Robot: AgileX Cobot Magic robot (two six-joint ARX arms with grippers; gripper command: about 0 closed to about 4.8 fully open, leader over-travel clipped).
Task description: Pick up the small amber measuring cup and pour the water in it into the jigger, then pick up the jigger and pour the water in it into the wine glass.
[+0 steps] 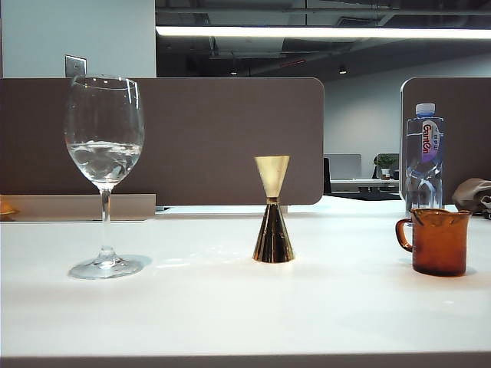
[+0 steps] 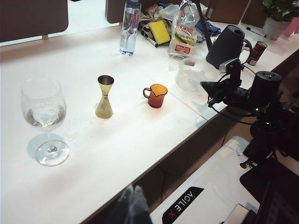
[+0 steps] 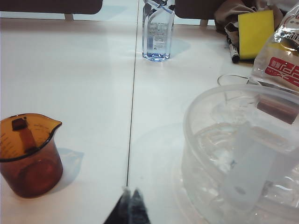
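The right gripper (image 3: 130,201) is seen with its fingertips pressed together above the white table (image 3: 70,84). The small amber measuring cup (image 3: 29,154) is stood upright near it. A clear plastic tub (image 3: 243,154) is positioned alongside, and a water bottle (image 3: 158,30) is placed farther back.

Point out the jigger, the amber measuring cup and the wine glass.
jigger (image 1: 272,230): exterior view, on its dark lower cone.
amber measuring cup (image 3: 30,163): right wrist view, on its side wall.
wine glass (image 2: 43,109): left wrist view, on the bowl where the water sits.
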